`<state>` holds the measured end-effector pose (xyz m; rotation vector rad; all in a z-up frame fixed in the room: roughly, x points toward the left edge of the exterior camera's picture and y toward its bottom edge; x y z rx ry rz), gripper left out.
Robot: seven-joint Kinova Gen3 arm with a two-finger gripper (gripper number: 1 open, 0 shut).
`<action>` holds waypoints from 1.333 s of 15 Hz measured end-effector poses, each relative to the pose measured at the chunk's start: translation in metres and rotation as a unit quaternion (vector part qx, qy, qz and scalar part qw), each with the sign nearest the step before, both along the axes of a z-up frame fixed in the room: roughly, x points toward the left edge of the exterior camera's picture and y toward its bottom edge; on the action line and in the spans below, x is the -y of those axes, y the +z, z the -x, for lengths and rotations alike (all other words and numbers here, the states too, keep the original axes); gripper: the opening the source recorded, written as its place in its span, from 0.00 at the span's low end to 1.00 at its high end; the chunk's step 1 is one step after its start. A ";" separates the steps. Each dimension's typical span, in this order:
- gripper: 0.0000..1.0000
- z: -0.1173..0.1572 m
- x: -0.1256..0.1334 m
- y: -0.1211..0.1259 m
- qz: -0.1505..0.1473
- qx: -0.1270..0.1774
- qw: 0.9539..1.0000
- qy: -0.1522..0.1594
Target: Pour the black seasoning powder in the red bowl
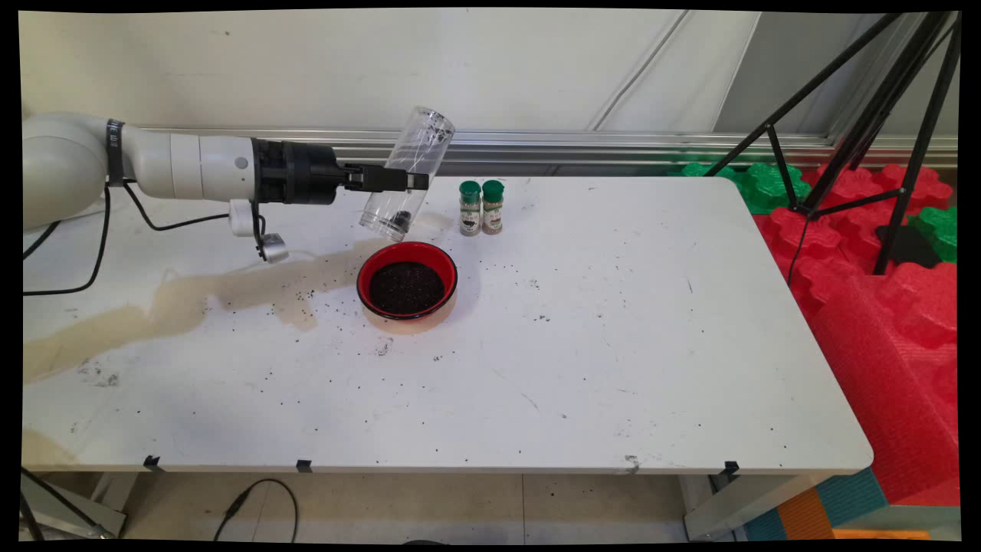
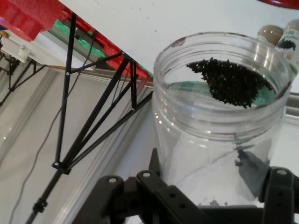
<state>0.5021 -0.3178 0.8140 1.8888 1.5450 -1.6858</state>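
From the left, the white arm [image 1: 176,165] reached level over the surface [image 1: 613,345], black cables hanging below it, and its long tan shadow [image 1: 191,299] ran across the surface beneath it toward the middle. At the arm's end the black gripper [image 1: 406,181] had its fingers [image 2: 250,170] pinching a clear plastic jar [image 1: 406,175] around its middle, one on each side of the wall. The jar hung in the air, tilted, its upper end leaning to the right toward the wall and its lower end down and to the left, above the far left rim of a red bowl [image 1: 407,288]. A small clump of dark grains [image 2: 231,81] lay inside the jar at its lower end; in the hand view they sat heaped against the inner wall near the threaded mouth. The red bowl stood on the surface just below the jar and apart from it, filled with the same kind of dark grains, and loose specks lay scattered on the surface about it. Just beyond the bowl and a little to its right, two small spice bottles [image 1: 481,207] with green caps stood upright side by side. Further right, past the surface's edge, were a black tripod [image 1: 881,115] and red and green foam blocks [image 1: 881,253].
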 end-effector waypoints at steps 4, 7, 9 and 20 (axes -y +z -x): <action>0.00 -0.002 0.000 0.001 -0.027 -0.022 0.999 0.016; 0.00 -0.003 -0.001 0.002 -0.054 -0.046 0.997 0.032; 0.00 -0.003 -0.001 0.004 -0.069 -0.060 0.995 0.041; 0.00 -0.007 -0.001 0.011 -0.150 -0.143 0.972 0.115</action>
